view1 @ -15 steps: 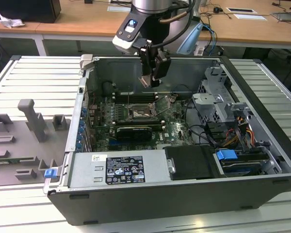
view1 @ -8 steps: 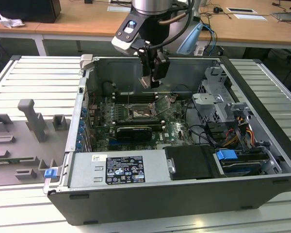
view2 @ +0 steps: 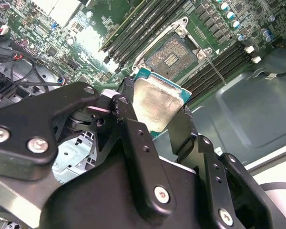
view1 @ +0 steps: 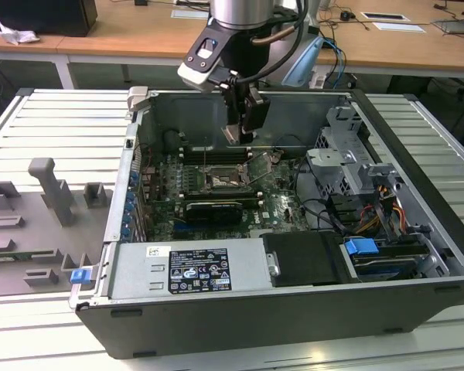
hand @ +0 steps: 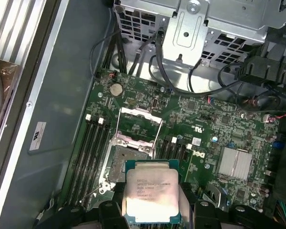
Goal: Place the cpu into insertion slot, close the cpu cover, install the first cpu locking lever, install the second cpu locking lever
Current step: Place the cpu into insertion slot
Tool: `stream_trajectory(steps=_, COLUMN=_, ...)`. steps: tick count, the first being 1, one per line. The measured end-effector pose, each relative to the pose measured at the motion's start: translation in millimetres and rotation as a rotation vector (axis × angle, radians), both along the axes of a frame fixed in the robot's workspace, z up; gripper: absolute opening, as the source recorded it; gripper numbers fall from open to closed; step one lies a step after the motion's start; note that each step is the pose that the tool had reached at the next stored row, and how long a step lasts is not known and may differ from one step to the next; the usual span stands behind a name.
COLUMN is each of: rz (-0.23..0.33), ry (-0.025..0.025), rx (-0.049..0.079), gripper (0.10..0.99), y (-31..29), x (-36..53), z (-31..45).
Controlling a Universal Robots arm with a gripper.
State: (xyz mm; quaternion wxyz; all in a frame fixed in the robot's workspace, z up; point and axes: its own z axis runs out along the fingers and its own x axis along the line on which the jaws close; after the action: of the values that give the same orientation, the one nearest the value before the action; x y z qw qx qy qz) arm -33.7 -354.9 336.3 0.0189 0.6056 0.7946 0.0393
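End effector (view2: 155, 117) clenched on the cpu (view2: 158, 106). Black fingers (view2: 133, 131) pinched two opposite edges, and the pale metal face was turned toward the second wrist view. In the first wrist view the cpu (hand: 151, 191) hung clear of the board, just beside the insertion slot (hand: 121, 162) and not seated.

Slot's dark pin field lay bare. The cpu cover (hand: 138, 111) was swung open and lay on the far side of the slot from the chip. Rows of black memory slots (hand: 93, 148) ran alongside.

In the exterior view, the arm reached down into the open computer case (view1: 417, 154), with the end effector (view1: 243, 137) above the insertion slot (view1: 220, 179). The case sat on a slatted bench (view1: 54, 124), with grey fixtures (view1: 50, 189) to the exterior view's left.
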Motion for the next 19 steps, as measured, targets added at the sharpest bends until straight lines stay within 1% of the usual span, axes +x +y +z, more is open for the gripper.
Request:
stream_trajectory(steps=6, rz=-0.006, ry=0.0005, rx=-0.003, gripper=0.529, y=0.0, x=0.0, z=-4.8)
stream_trajectory(steps=9, rz=-0.047, ry=0.0038, rx=-0.005, gripper=0.529, y=0.0, x=0.0, z=-8.5)
stream_trajectory(steps=10, rz=-0.079, ry=0.0052, rx=-0.005, gripper=0.529, y=0.1, x=0.0, z=-11.1)
stream_trajectory(steps=14, rz=-0.111, ry=0.0126, rx=-0.005, gripper=0.529, y=0.1, x=-0.1, z=-14.7)
stream_trajectory(steps=15, rz=-0.122, ry=0.0135, rx=-0.005, gripper=0.529, y=0.1, x=0.0, z=-15.8)
stream_trajectory(steps=19, rz=-0.147, ry=0.0136, rx=-0.005, gripper=0.529, y=0.0, x=0.0, z=-17.1)
